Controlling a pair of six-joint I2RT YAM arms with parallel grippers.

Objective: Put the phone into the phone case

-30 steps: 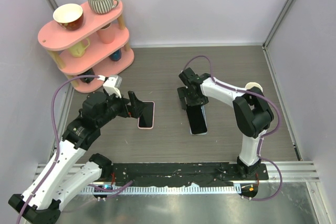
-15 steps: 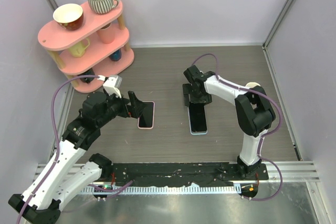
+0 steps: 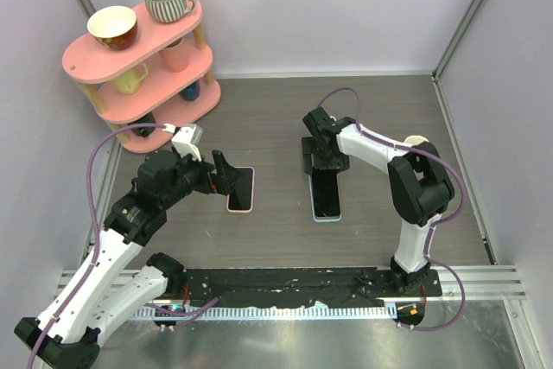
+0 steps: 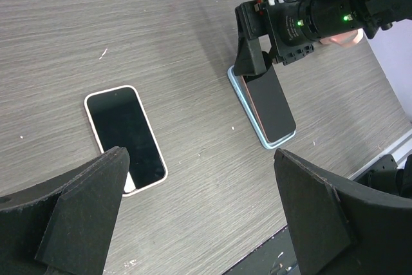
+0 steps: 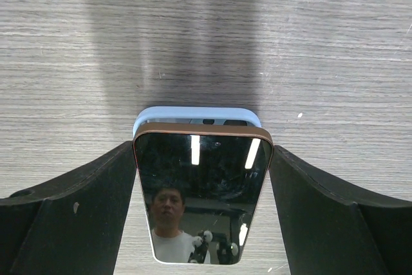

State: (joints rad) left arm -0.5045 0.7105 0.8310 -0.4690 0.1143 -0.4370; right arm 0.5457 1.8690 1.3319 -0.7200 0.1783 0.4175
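Note:
A dark-screened phone (image 5: 201, 204) with a bronze rim sits between my right gripper's (image 5: 203, 159) fingers, which press on its two long sides. It lies tilted over a light blue phone case (image 5: 196, 114), whose far end shows past the phone's top edge. From above, the phone (image 3: 326, 192) lies on the case (image 3: 327, 217) at the table's middle, with the right gripper (image 3: 321, 162) at its far end. They also show in the left wrist view (image 4: 270, 104). My left gripper (image 3: 226, 174) is open and empty, hovering over the table.
A second phone (image 3: 241, 189) in a pale pink-white case lies flat under the left gripper and shows in the left wrist view (image 4: 125, 138). A pink three-tier shelf (image 3: 130, 58) with mugs and a bowl stands at the back left.
My right gripper has shifted slightly with the phone, and the blue case's near edge still shows. The left arm has not moved.

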